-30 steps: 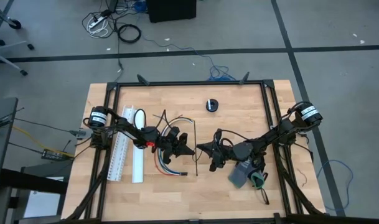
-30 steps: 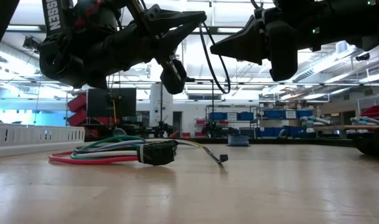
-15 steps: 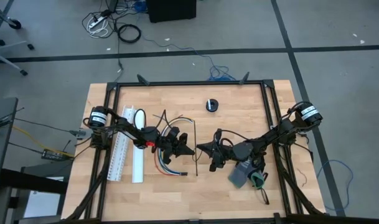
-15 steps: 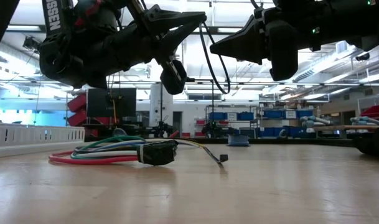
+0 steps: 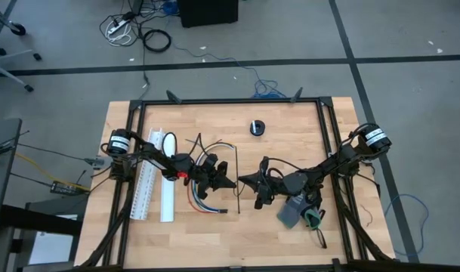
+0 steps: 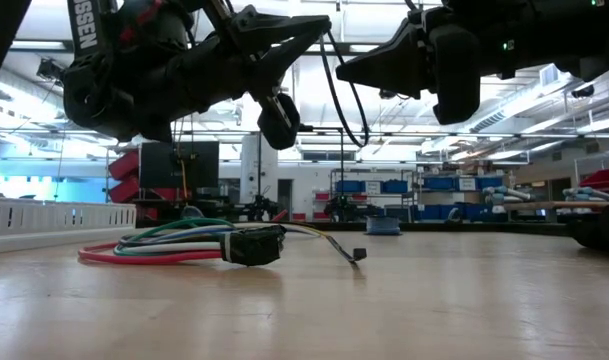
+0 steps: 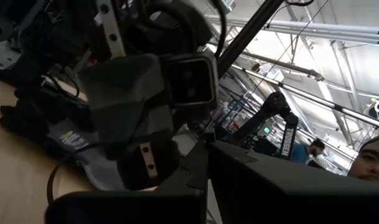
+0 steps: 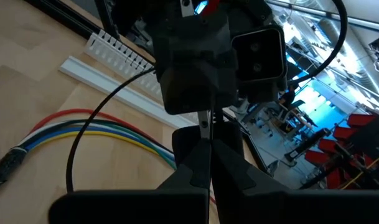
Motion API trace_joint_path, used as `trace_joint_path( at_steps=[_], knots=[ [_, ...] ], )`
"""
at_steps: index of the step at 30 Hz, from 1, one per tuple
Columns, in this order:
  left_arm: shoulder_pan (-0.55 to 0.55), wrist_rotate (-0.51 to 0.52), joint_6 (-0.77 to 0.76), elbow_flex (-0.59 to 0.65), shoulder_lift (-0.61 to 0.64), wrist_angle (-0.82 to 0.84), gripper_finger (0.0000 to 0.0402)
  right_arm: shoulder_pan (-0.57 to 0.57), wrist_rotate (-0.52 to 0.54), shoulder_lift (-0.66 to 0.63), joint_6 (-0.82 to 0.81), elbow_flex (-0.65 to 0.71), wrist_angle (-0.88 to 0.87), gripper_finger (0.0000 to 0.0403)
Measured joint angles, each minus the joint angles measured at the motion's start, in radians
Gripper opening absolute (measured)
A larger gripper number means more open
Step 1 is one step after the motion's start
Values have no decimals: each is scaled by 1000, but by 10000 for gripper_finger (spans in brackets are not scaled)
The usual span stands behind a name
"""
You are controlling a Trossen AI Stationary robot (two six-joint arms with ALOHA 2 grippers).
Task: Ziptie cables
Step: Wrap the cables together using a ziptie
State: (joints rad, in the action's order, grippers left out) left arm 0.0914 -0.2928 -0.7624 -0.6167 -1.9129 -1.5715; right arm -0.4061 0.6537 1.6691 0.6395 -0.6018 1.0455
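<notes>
Nothing much has moved since the earlier frames — only the right gripper [image 6: 349, 72] sits a touch higher at the upper centre of the low view. Left gripper [image 5: 228, 183] and right gripper face tip to tip at mid-frame in the high view, both raised off the table [image 5: 290, 136], both with fingers closed. A thin black ziptie [image 6: 344, 105] loops down between the tips; which gripper pinches it I cannot tell.

Cables [image 6: 159, 243] lie flat at the low view's left, under the left arm. A second ziptie [image 5: 238, 180] lies straight on the wood just right of them.

Risk, as I judge it: the strip slips or springs free if either tip shifts — the hold looks slight.

Open table lies toward the upper and lower frame edges; a white channel [image 5: 167, 193] bounds the left.
</notes>
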Motion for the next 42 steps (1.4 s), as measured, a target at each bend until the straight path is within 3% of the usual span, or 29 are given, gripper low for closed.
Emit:
trace_joint_path(
  at_steps=[35,42],
  knots=[
    [0,8,-9,0,0,21,0,0,-2,0,0,0,6,0],
    [0,11,-28,0,0,21,0,-3,-48,0,-14,0,8,0]
  ],
)
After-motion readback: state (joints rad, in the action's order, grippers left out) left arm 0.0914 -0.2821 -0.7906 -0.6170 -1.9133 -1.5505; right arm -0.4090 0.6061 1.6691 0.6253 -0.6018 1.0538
